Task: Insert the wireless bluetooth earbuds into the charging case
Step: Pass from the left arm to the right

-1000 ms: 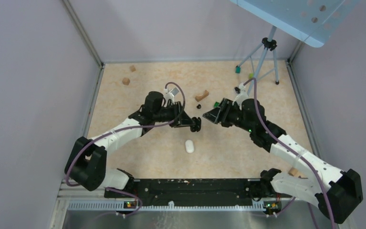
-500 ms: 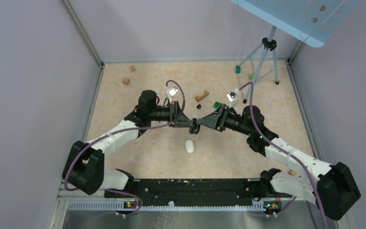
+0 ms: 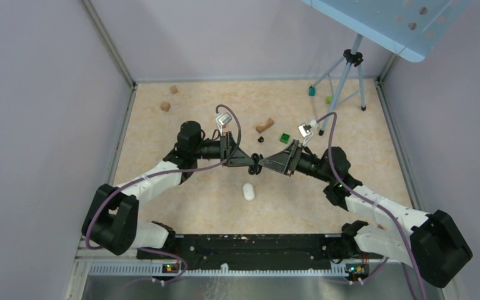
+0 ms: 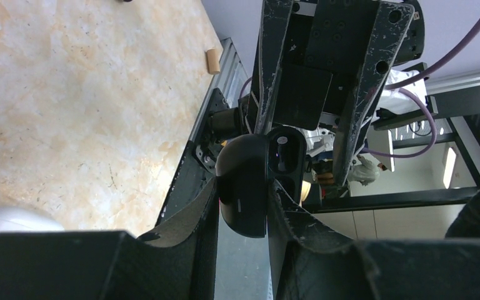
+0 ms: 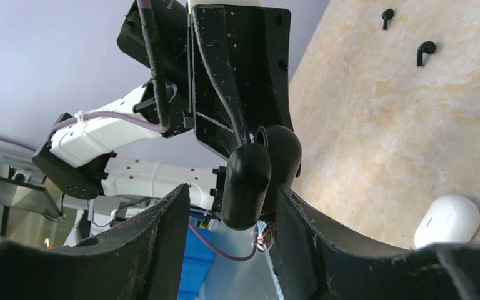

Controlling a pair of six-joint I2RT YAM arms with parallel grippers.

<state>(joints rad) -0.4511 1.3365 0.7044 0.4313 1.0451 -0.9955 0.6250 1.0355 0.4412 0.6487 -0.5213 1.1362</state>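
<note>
The black rounded plastic charging case (image 4: 245,187) hangs in the air just beyond the white pill-shaped plastic case (image 3: 248,191), which lies on the beige marbled tabletop (image 3: 181,187). The left gripper (image 4: 242,203) has its jaws clamped on the black case's body, a finger pressed against each side. In the right wrist view the black case shows two rounded halves splayed apart, and the left wrist view looks into a dark cavity in one of them. The right gripper (image 5: 234,194) meets it from the opposite side of the white case. Its jaws stand apart and straddle the raised half, with a clear gap on one side and the other finger close against it. Whether that finger touches cannot be told. Two small black stemmed earbuds (image 5: 425,50) lie on the tabletop farther beyond the white case, near each other but apart, untouched by either gripper. A small green cube (image 3: 284,137) sits near them, to the white case's far right.
</note>
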